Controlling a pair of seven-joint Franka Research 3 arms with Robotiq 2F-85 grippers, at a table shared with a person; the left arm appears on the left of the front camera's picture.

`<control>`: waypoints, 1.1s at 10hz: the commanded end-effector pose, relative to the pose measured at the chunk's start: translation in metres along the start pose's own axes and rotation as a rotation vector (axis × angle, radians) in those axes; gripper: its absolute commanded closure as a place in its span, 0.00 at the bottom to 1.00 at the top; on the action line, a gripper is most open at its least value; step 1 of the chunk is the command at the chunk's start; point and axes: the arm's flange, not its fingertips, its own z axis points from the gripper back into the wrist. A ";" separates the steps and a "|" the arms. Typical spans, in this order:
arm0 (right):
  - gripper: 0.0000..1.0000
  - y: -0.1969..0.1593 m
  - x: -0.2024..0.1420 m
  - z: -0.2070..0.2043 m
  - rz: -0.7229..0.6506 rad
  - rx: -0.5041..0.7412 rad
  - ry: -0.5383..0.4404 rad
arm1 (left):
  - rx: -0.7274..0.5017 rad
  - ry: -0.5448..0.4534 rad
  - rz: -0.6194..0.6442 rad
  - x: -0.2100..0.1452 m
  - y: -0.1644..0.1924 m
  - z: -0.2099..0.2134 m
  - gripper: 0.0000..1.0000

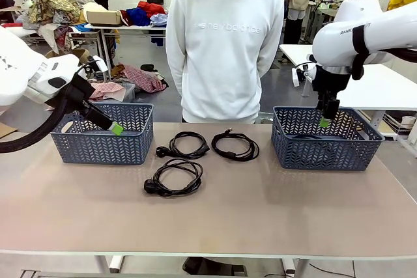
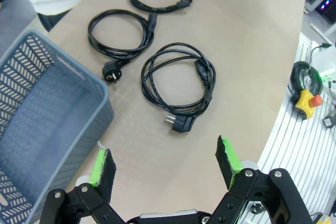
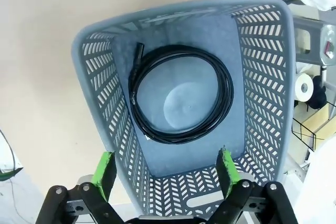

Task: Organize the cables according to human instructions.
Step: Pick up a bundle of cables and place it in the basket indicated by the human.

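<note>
Three black coiled cables lie on the table between two baskets: one in front (image 1: 173,177), one behind it (image 1: 184,137) and one to its right (image 1: 235,137). In the left wrist view they are the near coil (image 2: 205,73), the middle coil (image 2: 149,28) and the far coil (image 2: 181,3). Another cable (image 3: 178,137) lies flat in the right blue basket (image 3: 262,77). My right gripper (image 1: 324,119) hangs open above that basket (image 1: 326,151), nothing between its fingers (image 3: 226,169). My left gripper (image 1: 115,127) is open and empty at the left blue basket (image 1: 101,148), whose inside (image 2: 47,129) holds nothing.
A person in a white sweater (image 1: 220,43) stands at the far edge of the table, arms behind the back. The near half of the tabletop (image 1: 260,213) is bare. In the left wrist view, a yellow emergency-stop box (image 2: 306,100) sits on a frame past the table edge.
</note>
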 end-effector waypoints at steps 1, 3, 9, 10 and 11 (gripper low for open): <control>0.00 0.000 -0.001 0.000 -0.002 0.000 0.000 | -0.018 -0.019 -0.013 -0.001 0.002 -0.001 0.00; 0.00 0.022 0.003 0.010 -0.149 -0.055 -0.077 | -0.018 -0.019 -0.013 -0.001 0.002 -0.001 0.00; 0.00 0.127 0.020 0.020 -0.268 -0.112 -0.242 | -0.018 -0.019 -0.013 -0.001 0.002 -0.001 0.00; 0.00 0.142 0.023 0.020 -0.259 -0.111 -0.273 | -0.018 -0.019 -0.013 -0.001 0.002 -0.001 0.00; 0.00 0.157 0.025 0.017 -0.239 -0.087 -0.306 | -0.018 -0.019 -0.013 -0.001 0.002 -0.001 0.00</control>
